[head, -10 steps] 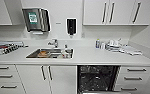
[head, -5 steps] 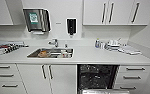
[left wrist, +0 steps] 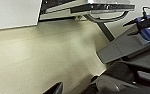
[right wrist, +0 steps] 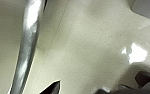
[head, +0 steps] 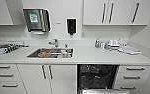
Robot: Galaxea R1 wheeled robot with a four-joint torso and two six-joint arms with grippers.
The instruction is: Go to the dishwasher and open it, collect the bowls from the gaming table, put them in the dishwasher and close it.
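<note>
The dishwasher [head: 96,76] stands open under the white counter, right of the sink, and its inside is dark with racks faintly visible. Its steel-fronted door [head: 101,91] is folded down at the lower edge of the head view. In the left wrist view the lowered door [left wrist: 108,6] juts out over the beige floor beside a white cupboard front. A dark tip of my left gripper [left wrist: 54,88] hangs low above that floor. In the right wrist view a shiny metal bar [right wrist: 28,42], seemingly the door's handle, runs close past the dark tip of my right gripper [right wrist: 52,87].
A steel sink [head: 51,53] holds some dishes, with a tap behind it. Clutter sits on the counter at far left [head: 6,47] and at right [head: 116,46]. White drawers [head: 132,76] stand right of the dishwasher, white cupboard doors left of it. Wall cupboards, a towel dispenser and a soap dispenser hang above.
</note>
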